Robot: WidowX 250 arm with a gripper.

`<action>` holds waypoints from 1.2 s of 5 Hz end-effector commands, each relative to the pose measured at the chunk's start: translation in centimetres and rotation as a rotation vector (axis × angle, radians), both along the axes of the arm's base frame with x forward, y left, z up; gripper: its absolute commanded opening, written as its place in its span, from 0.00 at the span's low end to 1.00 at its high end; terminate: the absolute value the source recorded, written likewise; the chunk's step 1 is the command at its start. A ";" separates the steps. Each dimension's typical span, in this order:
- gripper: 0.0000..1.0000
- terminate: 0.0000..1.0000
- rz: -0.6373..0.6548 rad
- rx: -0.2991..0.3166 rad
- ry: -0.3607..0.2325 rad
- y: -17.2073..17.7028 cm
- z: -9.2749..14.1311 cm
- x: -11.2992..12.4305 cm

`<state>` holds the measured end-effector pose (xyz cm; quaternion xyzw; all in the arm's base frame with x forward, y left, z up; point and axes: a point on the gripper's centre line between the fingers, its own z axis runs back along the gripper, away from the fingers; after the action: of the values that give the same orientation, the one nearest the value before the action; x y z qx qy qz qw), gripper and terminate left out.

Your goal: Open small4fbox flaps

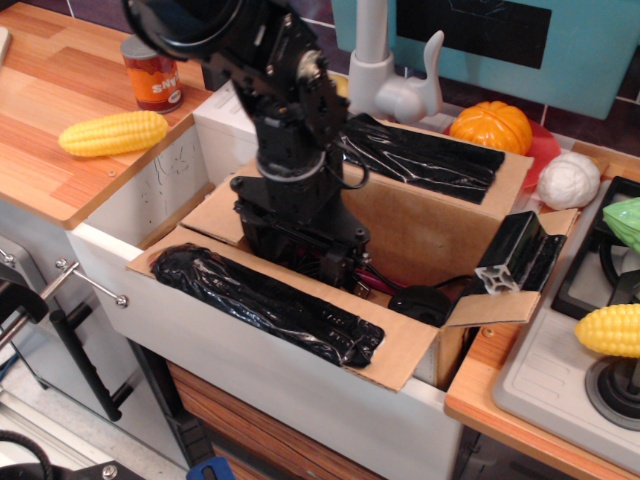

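The brown cardboard small4fbox (430, 225) sits in the white sink (140, 200) with all four flaps folded outward. The near long flap (265, 300) and the far long flap (430, 160) carry crinkled black plastic. The right short flap (500, 300) bears a black metal bar (520, 255). The left short flap (215, 215) is bare. My black gripper (300, 255) reaches down inside the box at its left end. Its fingertips are hidden behind the near flap. Red and black cables and a black round part (418, 303) lie inside the box.
A yellow corn (113, 132) and a red can (152, 70) are on the wooden counter at left. A white faucet (375, 60) stands behind the box. An orange pumpkin (490, 125), a white garlic (568, 180) and another corn (610, 330) are at right.
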<state>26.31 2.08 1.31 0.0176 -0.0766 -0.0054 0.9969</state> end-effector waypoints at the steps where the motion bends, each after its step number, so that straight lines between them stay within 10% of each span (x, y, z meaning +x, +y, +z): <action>1: 1.00 0.00 -0.022 0.015 -0.006 1.9 -0.9 0.1; 6: 1.00 0.00 -0.083 0.361 0.122 6.5 4.0 -0.7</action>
<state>25.40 8.43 4.41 0.1888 -0.0015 -0.0764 0.9790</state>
